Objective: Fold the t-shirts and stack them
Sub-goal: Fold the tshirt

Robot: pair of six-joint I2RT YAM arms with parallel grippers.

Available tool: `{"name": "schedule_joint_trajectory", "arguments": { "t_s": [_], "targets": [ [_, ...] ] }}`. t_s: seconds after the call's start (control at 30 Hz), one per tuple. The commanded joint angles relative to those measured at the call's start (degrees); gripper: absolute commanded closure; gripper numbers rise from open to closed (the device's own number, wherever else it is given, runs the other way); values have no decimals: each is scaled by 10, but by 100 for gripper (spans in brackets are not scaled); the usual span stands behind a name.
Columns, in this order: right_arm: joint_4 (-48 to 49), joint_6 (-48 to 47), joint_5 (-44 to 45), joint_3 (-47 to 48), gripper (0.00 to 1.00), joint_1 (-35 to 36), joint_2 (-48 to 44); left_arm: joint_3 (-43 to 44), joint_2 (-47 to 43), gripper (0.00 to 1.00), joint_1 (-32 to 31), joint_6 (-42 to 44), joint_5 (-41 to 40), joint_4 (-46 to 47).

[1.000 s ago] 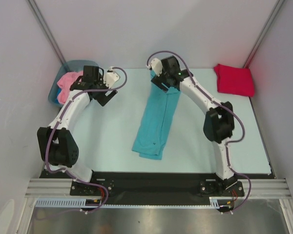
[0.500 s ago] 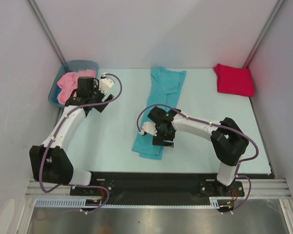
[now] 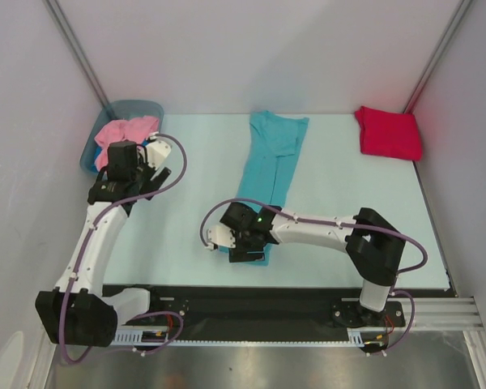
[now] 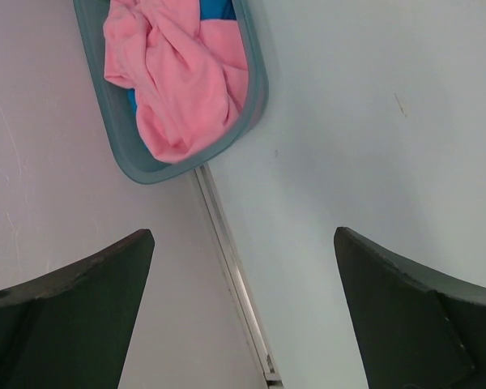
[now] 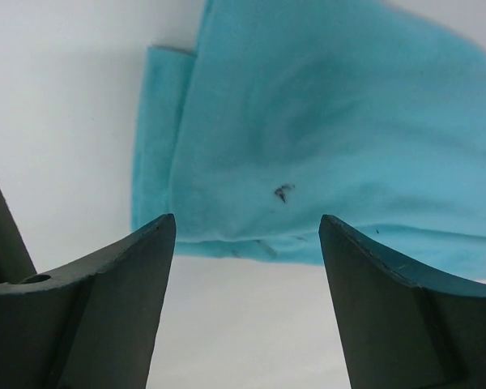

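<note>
The turquoise t-shirt (image 3: 273, 158) lies as a long strip from the far edge of the table (image 3: 186, 215) toward the near edge, its near end just under the right gripper (image 5: 245, 227), jaws spread and empty; the left gripper (image 4: 243, 243), equally spread, hangs well apart.

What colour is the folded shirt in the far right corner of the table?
The folded shirt is crimson red, clearest in the top external view.
</note>
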Motion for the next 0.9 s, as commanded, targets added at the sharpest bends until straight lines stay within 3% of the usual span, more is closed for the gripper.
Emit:
{"name": "schedule_joint_trajectory", "arguments": {
  "t_s": [0.0, 0.37, 0.6, 0.87],
  "targets": [
    [39, 15, 43, 3, 22, 24, 5, 13, -21, 0, 6, 14, -23, -31],
    [36, 34, 49, 17, 21, 96, 33, 25, -23, 0, 6, 6, -27, -37],
    [43, 55, 52, 40, 20, 103, 54, 43, -24, 0, 6, 0, -22, -46],
    [135, 49, 125, 6, 20, 90, 78, 70, -23, 0, 5, -7, -9, -60]
  ]
}}
